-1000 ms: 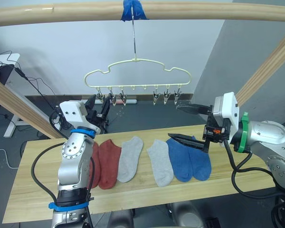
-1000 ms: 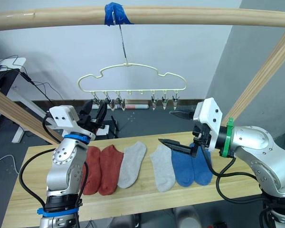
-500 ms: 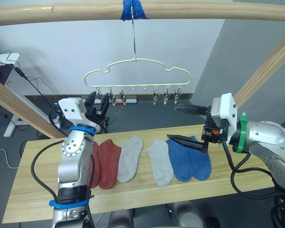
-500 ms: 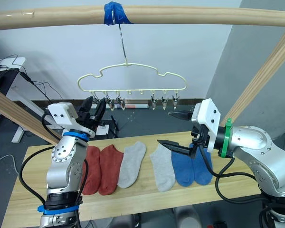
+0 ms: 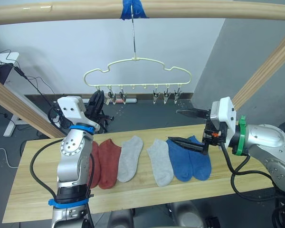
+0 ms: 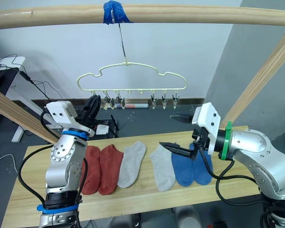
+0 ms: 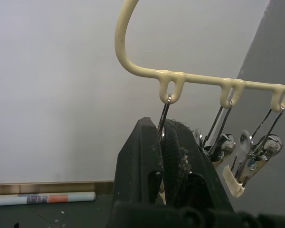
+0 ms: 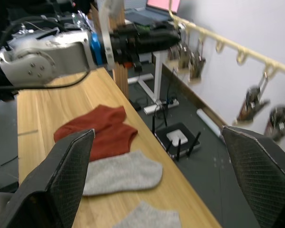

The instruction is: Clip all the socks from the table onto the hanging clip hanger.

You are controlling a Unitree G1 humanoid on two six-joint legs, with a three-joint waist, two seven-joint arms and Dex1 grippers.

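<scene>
The bench [image 5: 147, 194] carries all six socks in a row under the clip hanger [image 5: 137, 76]: two rust-red socks [image 5: 104, 161] toward the robot's left of it, two grey socks [image 5: 145, 159] roughly below its middle, two blue socks [image 5: 190, 159] toward its right. None is clipped yet, so the whole task is ahead.

The clip hanger hangs by its hook from a wooden rail [image 5: 142, 10], at a patch of blue tape [image 5: 132, 8]. It swings freely, and that is the main risk.

The left claw [image 7: 162, 142] is raised to the hanger's left end, fingers together around the leftmost clip [image 7: 164, 111], seemingly pinching it. The right claw [image 5: 192, 128] hovers over the blue socks, below the hanger's right end, fingers wide apart and empty.

My judgement of what could go wrong:
- The left claw pulling or pushing the clip could tilt the hanger or slide its hook along the rail.
- If the pinch slips, the clip snaps closed before a sock arrives.
- The right claw could drag a neighbouring sock along when picking one, since they touch.
</scene>
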